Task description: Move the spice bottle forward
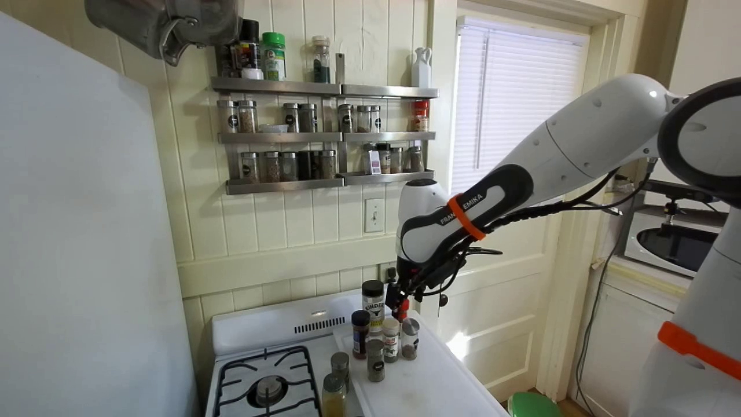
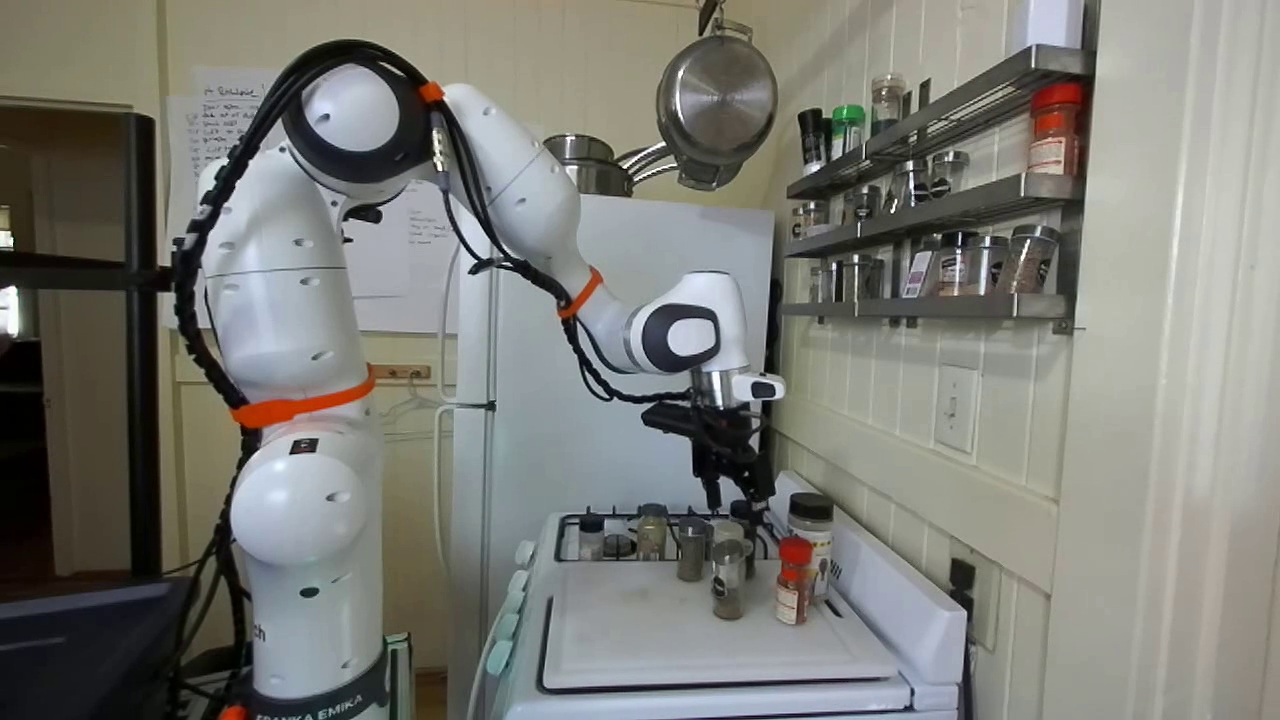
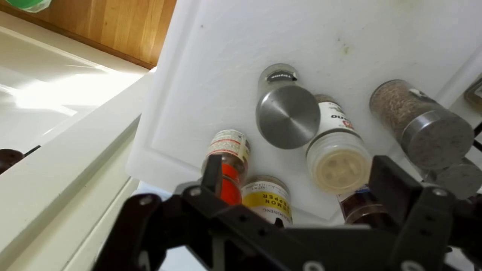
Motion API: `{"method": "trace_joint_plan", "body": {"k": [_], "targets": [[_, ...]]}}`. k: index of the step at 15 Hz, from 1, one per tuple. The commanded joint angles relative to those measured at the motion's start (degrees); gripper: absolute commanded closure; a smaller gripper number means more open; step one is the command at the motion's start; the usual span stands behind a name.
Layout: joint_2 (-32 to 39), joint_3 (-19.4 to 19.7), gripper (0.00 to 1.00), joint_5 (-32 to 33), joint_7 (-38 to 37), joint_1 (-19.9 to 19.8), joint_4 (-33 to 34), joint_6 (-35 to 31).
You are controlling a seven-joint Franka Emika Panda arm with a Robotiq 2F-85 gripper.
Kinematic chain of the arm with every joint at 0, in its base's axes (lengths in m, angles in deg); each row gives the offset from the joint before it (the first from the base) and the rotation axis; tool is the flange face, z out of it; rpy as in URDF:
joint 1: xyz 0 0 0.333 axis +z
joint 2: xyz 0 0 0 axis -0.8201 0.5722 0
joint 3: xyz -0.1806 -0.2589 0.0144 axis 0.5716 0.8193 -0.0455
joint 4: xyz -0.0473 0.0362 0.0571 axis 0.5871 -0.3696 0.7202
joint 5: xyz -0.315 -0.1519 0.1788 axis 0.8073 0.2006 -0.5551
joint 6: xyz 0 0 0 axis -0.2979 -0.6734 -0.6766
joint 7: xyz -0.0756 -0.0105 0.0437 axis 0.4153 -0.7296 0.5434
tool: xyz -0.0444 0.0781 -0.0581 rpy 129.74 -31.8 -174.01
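Green bin, perhaps, near door.

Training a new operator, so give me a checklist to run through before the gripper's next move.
1. Gripper open, nothing held: ok.
2. Thyme jar upright: ok.
3. Room beside it: not ok; the cream-capped bottle stands close.
4. Gripper finger off the red-capped bottle: cannot tell; they overlap in the wrist view.
5. Target chosen: cannot tell; several candidates stand on the white board.
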Motion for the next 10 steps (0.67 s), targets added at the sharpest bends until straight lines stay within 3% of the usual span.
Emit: {"method": "trace_joint_plan", "body": {"k": [1,10], "targets": [[0.96,-0.59,0.00,0.70,-1.13,0.88,-0.03,0.23],[0.62,-1.30,0.00,1.99,-4.03,0.93,-2.37,1.77]]}}
